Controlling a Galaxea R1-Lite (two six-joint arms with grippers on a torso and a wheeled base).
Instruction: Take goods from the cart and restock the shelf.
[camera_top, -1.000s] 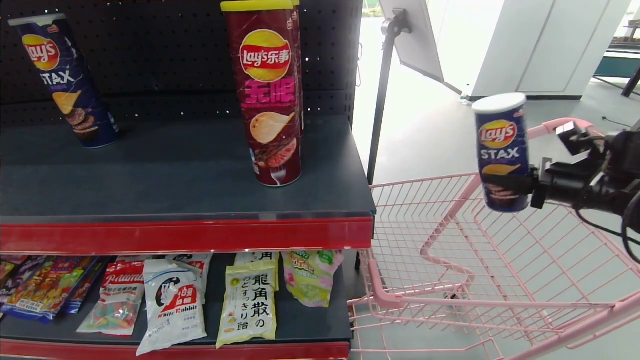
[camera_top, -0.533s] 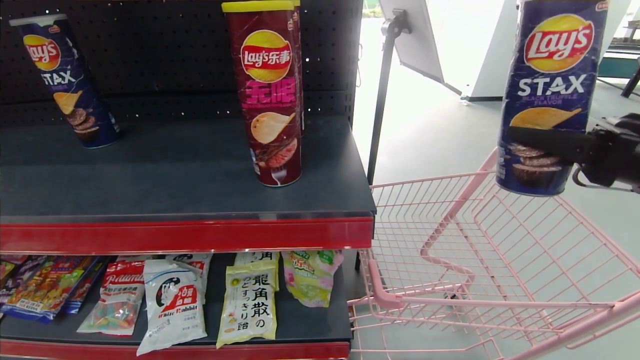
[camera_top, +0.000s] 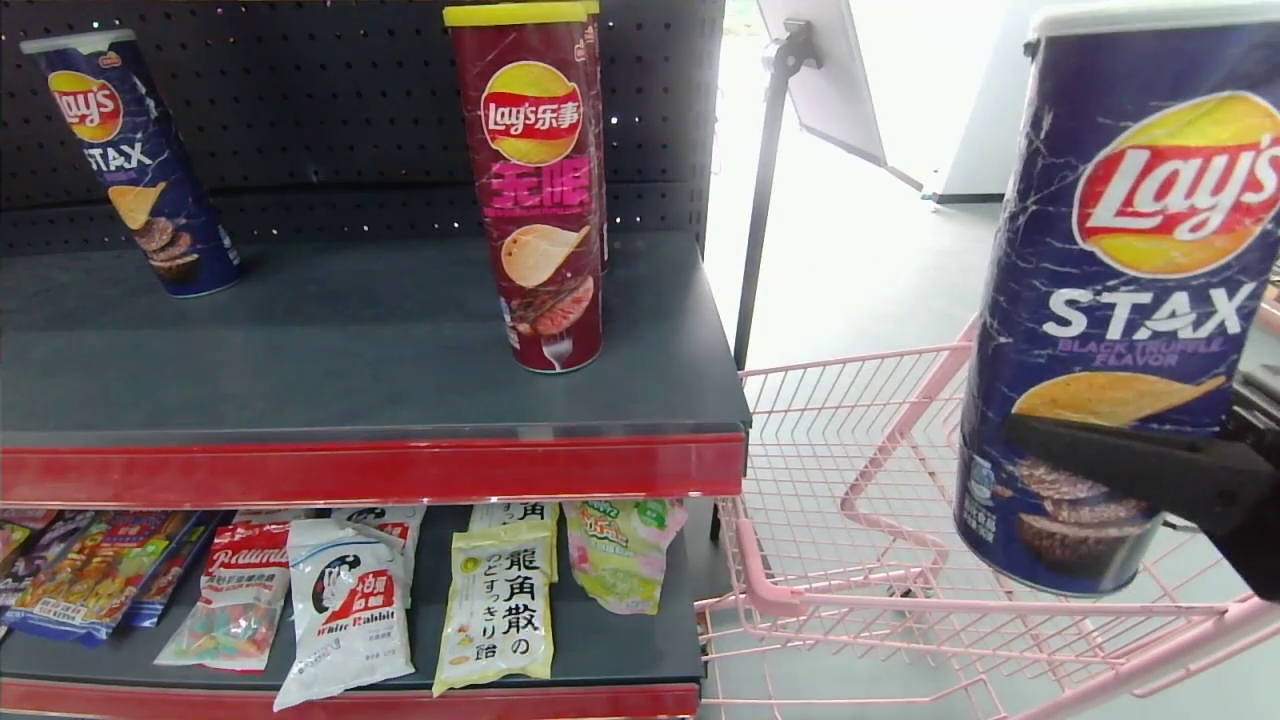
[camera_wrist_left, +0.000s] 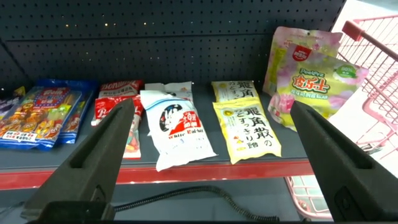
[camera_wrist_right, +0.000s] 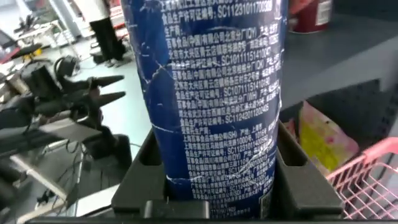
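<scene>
Right gripper (camera_top: 1075, 460) holds blue can (camera_top: 1130, 300) upright over cart (camera_top: 770, 592).

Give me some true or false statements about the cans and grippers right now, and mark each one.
1. The right gripper is shut on the blue can. True.
2. The maroon can lies on its side on the upper shelf. False: it stands upright.
3. The left gripper is open, facing the snack bags on the lower shelf. True.
4. The shelved blue can touches the maroon can. False: they stand well apart.
5. The blue can hangs over the upper shelf. False: it is off to the right, by the pink cart.
</scene>
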